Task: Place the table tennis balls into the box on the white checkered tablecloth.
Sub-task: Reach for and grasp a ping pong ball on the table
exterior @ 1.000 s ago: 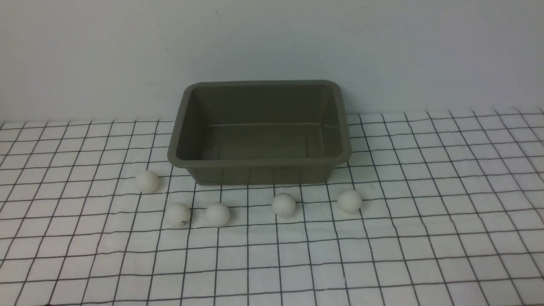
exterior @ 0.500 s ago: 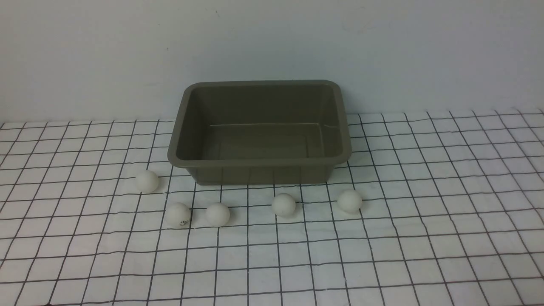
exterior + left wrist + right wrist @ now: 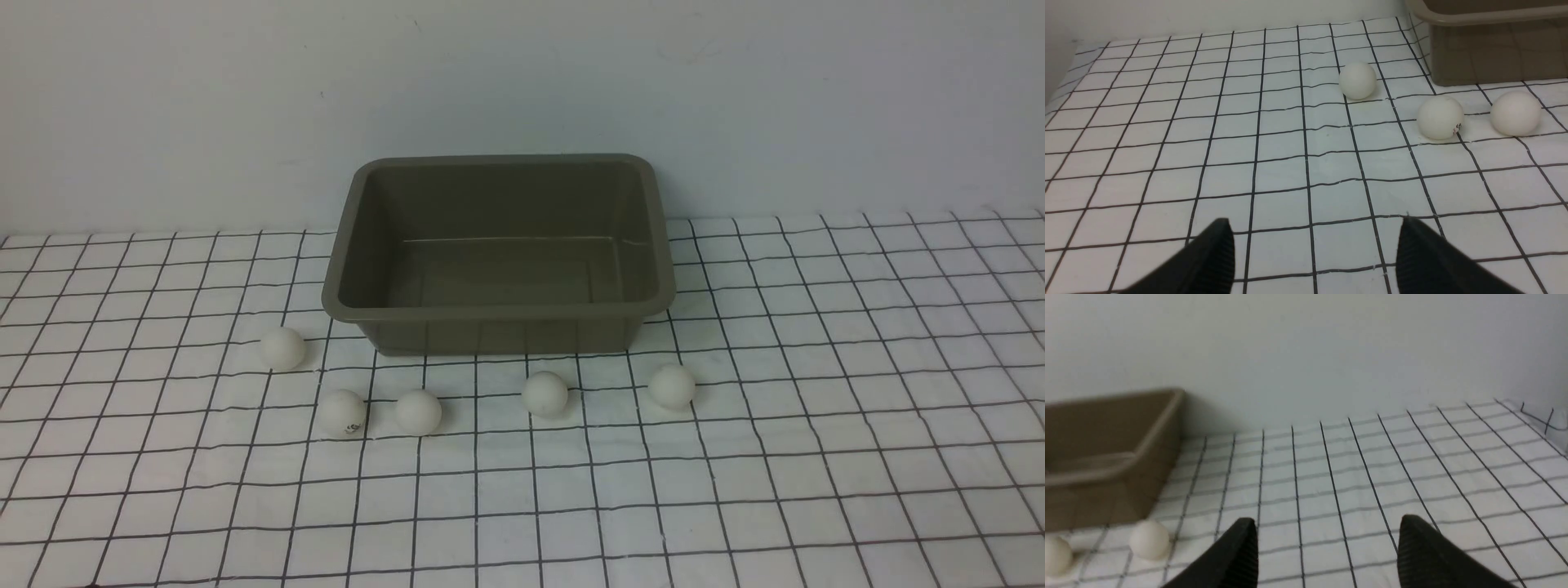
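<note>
No ball is in yet: five small white balls [image 3: 420, 412] lie on the white black-lined cloth [image 3: 816, 457] before the empty olive-brown plastic box [image 3: 498, 314]; the left gripper [image 3: 1314, 245] and right gripper [image 3: 1327, 547] stand wide, holding nothing; next, one should reach a ball and pinch softly.

On the cloth [image 3: 816, 408], five balls [image 3: 418, 412] lie in a loose row just before the box [image 3: 498, 313].
</note>
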